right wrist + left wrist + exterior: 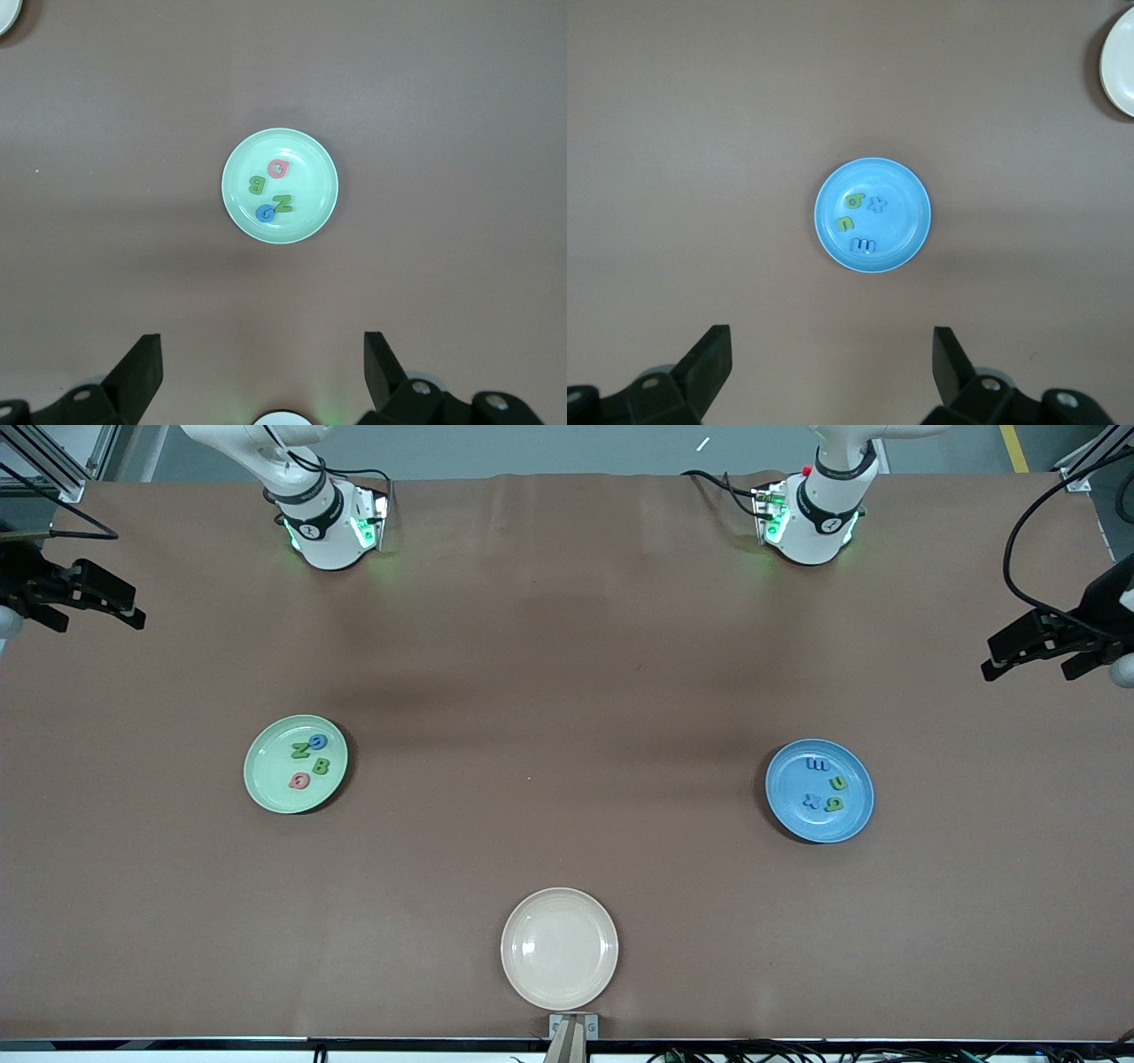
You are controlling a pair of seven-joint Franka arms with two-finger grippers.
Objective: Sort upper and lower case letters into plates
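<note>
Letters sorted, both arms waiting high, fingers spread.
Pale green round plate (266,779) holds four letters toward the right arm's end; blue round plate (850,815) holds four toward the left arm's; left gripper (831,367) and right gripper (262,372) empty.

You see a cream-beige plate (559,948), bare, on the brown bench (567,691), well apart from either hand, between their ends.

Brown table (567,691), plain matte covering. Three round plates directly on it, well apart. Green plate (266,784) toward right arm's end. Blue plate (850,819) toward left arm's end. Cream plate (559,949) between them, nearest front camera, close to table edge.
</note>
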